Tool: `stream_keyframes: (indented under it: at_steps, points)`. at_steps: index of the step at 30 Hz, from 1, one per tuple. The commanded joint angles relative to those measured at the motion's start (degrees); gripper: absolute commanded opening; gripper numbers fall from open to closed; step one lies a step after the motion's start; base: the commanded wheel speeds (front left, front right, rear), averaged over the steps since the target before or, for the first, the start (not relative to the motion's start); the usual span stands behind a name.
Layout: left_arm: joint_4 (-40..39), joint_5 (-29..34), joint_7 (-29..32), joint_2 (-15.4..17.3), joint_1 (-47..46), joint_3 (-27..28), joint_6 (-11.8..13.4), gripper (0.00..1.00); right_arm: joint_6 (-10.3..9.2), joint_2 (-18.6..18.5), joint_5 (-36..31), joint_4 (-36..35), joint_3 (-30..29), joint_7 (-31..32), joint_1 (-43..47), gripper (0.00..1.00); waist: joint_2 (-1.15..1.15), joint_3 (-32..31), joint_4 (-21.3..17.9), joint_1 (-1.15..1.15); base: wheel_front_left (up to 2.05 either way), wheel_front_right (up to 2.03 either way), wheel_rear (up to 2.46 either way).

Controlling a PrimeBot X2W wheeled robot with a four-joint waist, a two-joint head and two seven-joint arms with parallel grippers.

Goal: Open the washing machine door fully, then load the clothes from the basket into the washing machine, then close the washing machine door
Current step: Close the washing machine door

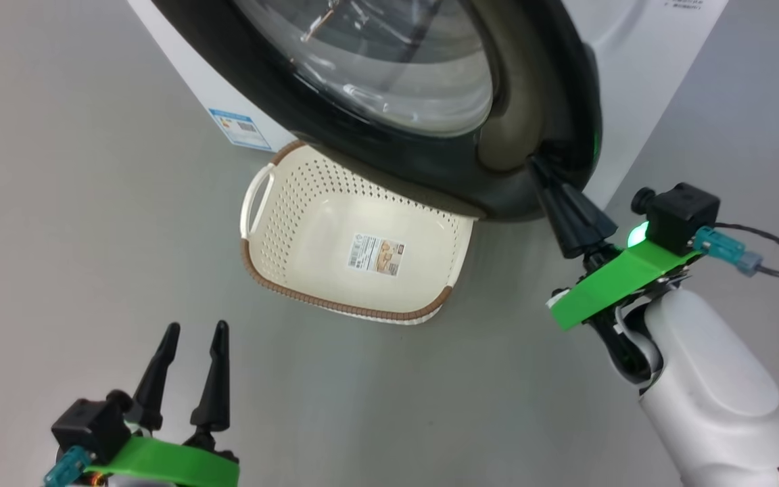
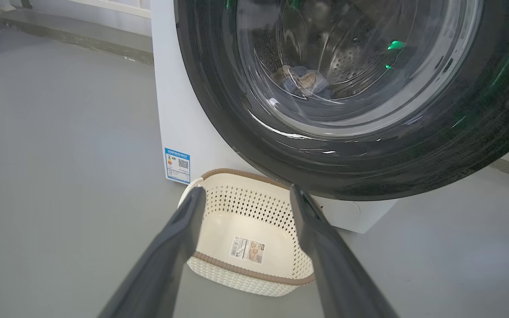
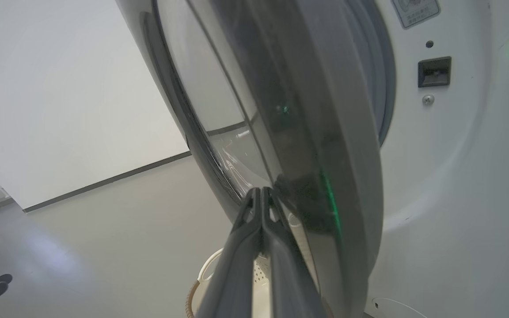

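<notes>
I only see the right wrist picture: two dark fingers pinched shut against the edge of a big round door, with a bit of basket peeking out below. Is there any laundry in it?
Observer: No. In the head view the basket holds nothing but a paper label.
Operator: So where are the clothes?
Observer: The left wrist view looks through the glass of the washing machine door: the clothes lie bundled in the steel drum.
Operator: What is the other hand doing?
Observer: The left gripper hangs open over the floor, short of the basket, holding nothing.
</notes>
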Motion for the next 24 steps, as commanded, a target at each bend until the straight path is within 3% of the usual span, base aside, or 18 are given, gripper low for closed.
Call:
stream_keyframes:
  at_steps: [1,24]
  points:
    - [-1.49,-0.52,-0.7,0.69,-2.1,1.57,-0.18,1.0,0.08,0.75,-0.65,-1.06,-0.71,-0.26,-1.9,0.0,0.0,0.79,0.29,0.0,0.0,0.0,0.0]
    - [-3.42,-1.19,-0.7,-0.43,-6.24,-0.16,-0.18,1.0,0.08,-1.65,-2.79,3.03,-13.56,-0.26,-17.02,0.0,0.0,7.18,4.66,0.0,0.0,0.0,0.0]
